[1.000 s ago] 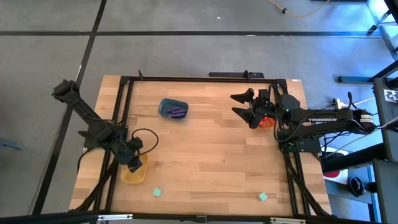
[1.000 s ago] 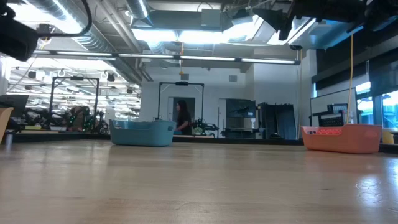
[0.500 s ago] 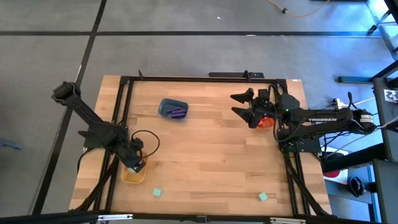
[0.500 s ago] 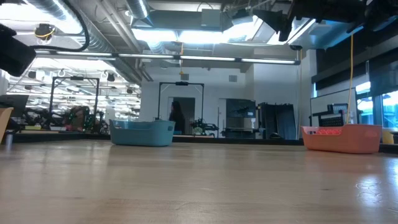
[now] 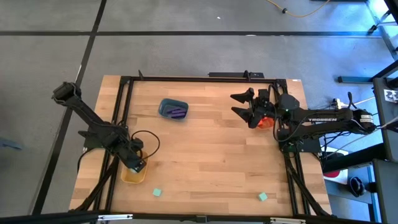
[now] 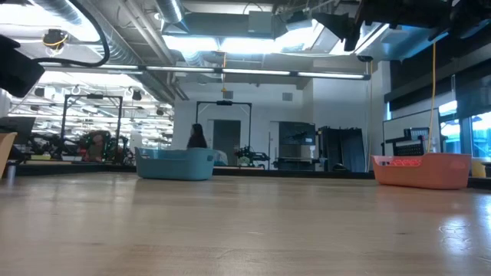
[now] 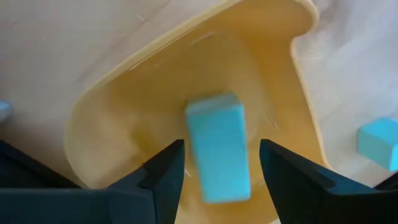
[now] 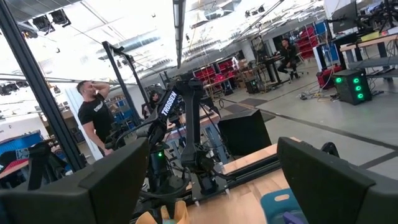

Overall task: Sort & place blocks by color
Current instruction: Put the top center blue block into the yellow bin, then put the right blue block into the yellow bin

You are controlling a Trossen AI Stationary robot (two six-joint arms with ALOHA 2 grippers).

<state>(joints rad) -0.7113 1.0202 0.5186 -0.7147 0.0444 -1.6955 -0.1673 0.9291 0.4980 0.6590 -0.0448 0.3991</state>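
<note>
Over yellow tub [image 7: 112, 124], mint block [image 7: 217, 146].

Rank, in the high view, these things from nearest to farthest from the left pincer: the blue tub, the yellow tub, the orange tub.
1. Yellow tub: directly under the left pincer, at the table's left edge.
2. Blue tub: farther back, left of centre.
3. Orange tub: far right, under the right arm.
</note>
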